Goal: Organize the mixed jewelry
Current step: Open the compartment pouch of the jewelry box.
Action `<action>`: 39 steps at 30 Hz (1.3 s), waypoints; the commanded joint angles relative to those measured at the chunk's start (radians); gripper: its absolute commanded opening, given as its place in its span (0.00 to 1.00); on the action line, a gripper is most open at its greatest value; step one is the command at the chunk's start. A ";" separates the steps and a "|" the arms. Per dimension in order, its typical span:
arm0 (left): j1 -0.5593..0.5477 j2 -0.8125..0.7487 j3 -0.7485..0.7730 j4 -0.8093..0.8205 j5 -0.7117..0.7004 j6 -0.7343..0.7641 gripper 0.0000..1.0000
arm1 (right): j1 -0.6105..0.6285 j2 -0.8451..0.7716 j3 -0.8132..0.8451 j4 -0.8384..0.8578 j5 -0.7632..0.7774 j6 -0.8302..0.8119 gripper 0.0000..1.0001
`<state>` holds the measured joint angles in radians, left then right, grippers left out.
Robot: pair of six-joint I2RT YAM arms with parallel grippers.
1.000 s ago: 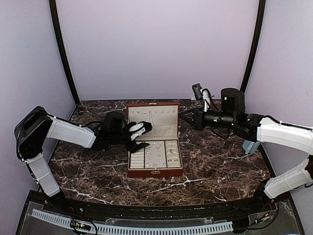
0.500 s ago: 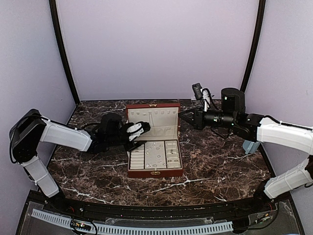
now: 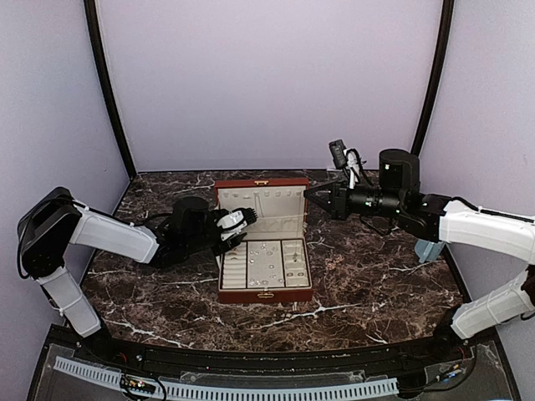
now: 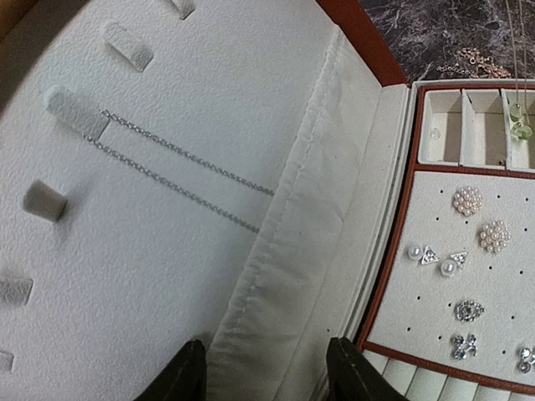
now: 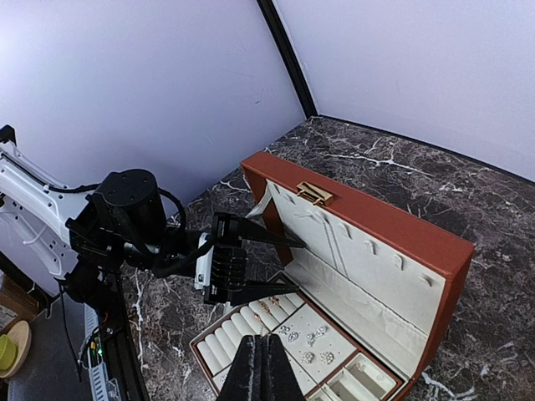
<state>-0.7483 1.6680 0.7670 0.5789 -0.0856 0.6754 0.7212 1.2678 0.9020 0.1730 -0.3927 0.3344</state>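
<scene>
The reddish-brown box [image 3: 264,294] stands open in the middle of the table. The mixed jewelry lies in it: pearl and crystal studs [image 4: 466,200] on the perforated panel, and a silver chain [image 4: 180,167] looped over a hook in the lid [image 5: 376,221]. My left gripper [image 4: 267,378] is open, and its fingers straddle the lid's cream pocket [image 4: 292,251] with nothing grasped. It shows at the box's left side [image 3: 240,225]. My right gripper [image 3: 309,194] hovers over the box's right edge, shut on a thin necklace [image 4: 512,58]. Its pale green pendant [image 4: 522,127] dangles at the small compartments.
A tangle of gold chain [image 4: 472,58] lies on the marble table [image 3: 376,276] just beyond the box. Ring rolls [image 5: 230,330] with a few gold pieces fill the tray's left part. Purple walls close in the back and sides.
The left gripper's jaws have narrowed and the arm has drawn slightly back to the left at the lid. The right arm has barely moved.
</scene>
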 commanded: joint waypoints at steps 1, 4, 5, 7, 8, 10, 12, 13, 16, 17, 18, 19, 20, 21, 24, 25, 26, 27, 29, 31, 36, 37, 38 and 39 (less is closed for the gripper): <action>0.006 0.002 0.042 0.044 -0.030 0.002 0.53 | 0.007 0.000 -0.008 0.043 -0.006 0.006 0.00; 0.006 0.011 0.075 0.015 -0.015 -0.019 0.53 | 0.007 0.002 -0.009 0.046 -0.007 0.006 0.00; 0.006 0.012 0.080 0.007 -0.011 -0.030 0.53 | 0.007 0.004 -0.009 0.046 -0.006 0.007 0.00; 0.007 0.012 0.095 -0.005 0.010 -0.040 0.53 | 0.007 0.005 -0.011 0.047 -0.006 0.009 0.00; 0.005 0.014 0.105 -0.011 0.024 -0.045 0.53 | 0.007 0.005 -0.011 0.049 -0.007 0.008 0.00; 0.005 0.018 0.120 -0.031 0.039 -0.050 0.54 | 0.007 0.005 -0.014 0.049 -0.007 0.010 0.00; 0.005 0.021 0.129 -0.043 0.053 -0.052 0.54 | 0.007 0.005 -0.015 0.051 -0.007 0.010 0.00; 0.004 0.021 0.129 -0.049 0.058 -0.053 0.55 | 0.007 0.005 -0.015 0.052 -0.006 0.010 0.00; 0.006 0.019 0.134 -0.066 0.098 -0.059 0.55 | 0.007 0.005 -0.017 0.052 -0.006 0.011 0.00; 0.006 0.017 0.137 -0.077 0.108 -0.060 0.56 | 0.007 0.005 -0.017 0.052 -0.005 0.011 0.00; 0.005 0.016 0.137 -0.082 0.113 -0.065 0.56 | 0.007 0.005 -0.017 0.052 -0.005 0.011 0.00; 0.005 0.012 0.137 -0.090 0.111 -0.066 0.56 | 0.007 0.005 -0.017 0.051 -0.006 0.011 0.00; 0.005 0.009 0.138 -0.094 0.101 -0.068 0.56 | 0.007 0.004 -0.017 0.051 -0.006 0.010 0.00; 0.004 0.000 0.138 -0.103 0.083 -0.068 0.56 | 0.007 0.004 -0.018 0.051 -0.005 0.011 0.00; 0.005 -0.025 0.140 -0.144 0.058 -0.079 0.56 | 0.007 0.004 -0.020 0.053 -0.004 0.012 0.00; 0.005 -0.039 0.139 -0.154 0.049 -0.084 0.56 | 0.007 0.003 -0.021 0.055 -0.004 0.012 0.00; 0.005 -0.043 0.138 -0.168 0.041 -0.094 0.56 | 0.007 0.004 -0.023 0.057 -0.006 0.013 0.00; 0.006 -0.048 0.137 -0.177 0.021 -0.099 0.55 | 0.007 0.005 -0.025 0.062 -0.006 0.014 0.00; 0.005 -0.044 0.127 -0.192 -0.025 -0.093 0.55 | 0.007 0.009 -0.024 0.067 -0.010 0.016 0.00; 0.005 -0.039 0.107 -0.172 -0.060 -0.085 0.54 | 0.007 0.011 -0.022 0.069 -0.015 0.015 0.00; 0.005 -0.015 0.099 -0.132 -0.107 -0.081 0.51 | 0.007 0.010 -0.023 0.069 -0.018 0.016 0.00; 0.006 -0.013 0.098 -0.117 -0.113 -0.078 0.51 | 0.007 0.009 -0.023 0.068 -0.018 0.017 0.00; 0.005 -0.006 0.097 -0.109 -0.122 -0.076 0.50 | 0.007 0.007 -0.023 0.067 -0.018 0.017 0.00; 0.005 -0.003 0.097 -0.094 -0.128 -0.071 0.50 | 0.007 0.006 -0.024 0.066 -0.019 0.017 0.00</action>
<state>-0.7490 1.6688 0.8810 0.4355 -0.1547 0.5983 0.7212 1.2755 0.8875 0.1886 -0.4000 0.3424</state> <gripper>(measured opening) 0.507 0.005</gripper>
